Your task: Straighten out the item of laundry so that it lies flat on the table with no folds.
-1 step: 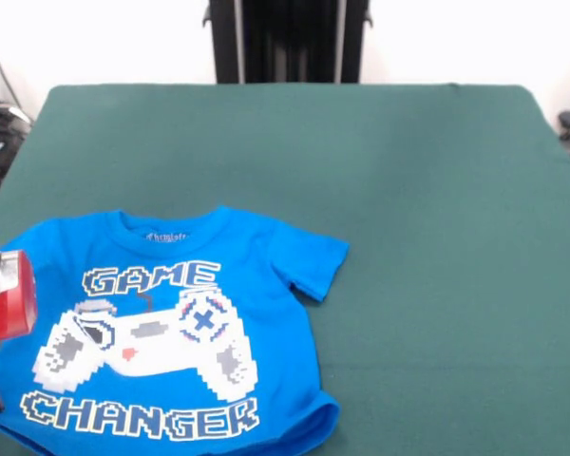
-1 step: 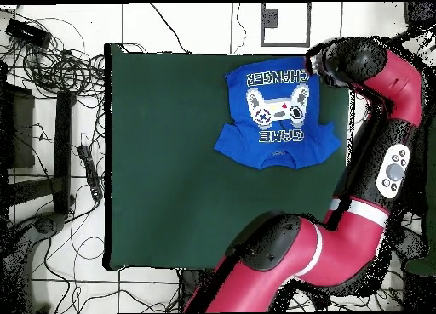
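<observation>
Nearest us, the blue T-shirt (image 1: 171, 332) lies print-up at the green table (image 1: 427, 190)'s front corner, hem slightly curled. Our gripper (image 1: 5, 294) hangs over its hem corner; we cannot tell its finger state. The shirt's body stretches sideways from there.

A soft, matt blue knit T-shirt (image 1: 171, 323) with a flat white pixel print lies just beside the arm's glossy red plastic end piece (image 1: 5, 296). Around both spreads the table (image 1: 418, 190), covered in dull green felt-like cloth. The arm's red and black shells (image 2: 375, 149) shine smooth and hard.
</observation>
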Controlling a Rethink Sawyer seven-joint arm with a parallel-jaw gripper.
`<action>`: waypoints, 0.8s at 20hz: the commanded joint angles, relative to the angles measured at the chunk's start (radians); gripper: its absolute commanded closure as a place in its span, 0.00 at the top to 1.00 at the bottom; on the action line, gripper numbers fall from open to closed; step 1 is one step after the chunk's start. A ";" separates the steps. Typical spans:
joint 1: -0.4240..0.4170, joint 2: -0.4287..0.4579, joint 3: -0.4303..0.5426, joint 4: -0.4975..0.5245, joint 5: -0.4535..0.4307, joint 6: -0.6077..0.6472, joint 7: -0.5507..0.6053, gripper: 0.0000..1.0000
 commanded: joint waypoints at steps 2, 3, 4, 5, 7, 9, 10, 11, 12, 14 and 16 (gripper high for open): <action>0.040 0.003 0.173 0.055 -0.083 0.120 -0.290 0.00; 0.038 0.002 0.182 0.056 -0.092 0.121 -0.288 0.00; 0.036 0.001 0.190 0.059 -0.099 0.123 -0.293 0.00; 0.034 0.000 0.202 0.059 -0.108 0.125 -0.301 0.00; 0.030 -0.003 0.225 0.057 -0.129 0.133 -0.325 0.00; 0.026 -0.006 0.242 0.052 -0.154 0.132 -0.326 0.00; 0.023 -0.006 0.254 0.049 -0.172 0.136 -0.322 0.00; 0.021 -0.006 0.266 0.047 -0.184 0.138 -0.324 0.00; 0.017 -0.006 0.283 0.046 -0.199 0.141 -0.328 0.00; 0.011 -0.007 0.319 0.045 -0.229 0.149 -0.341 0.00; 0.004 -0.008 0.360 0.044 -0.262 0.157 -0.360 0.00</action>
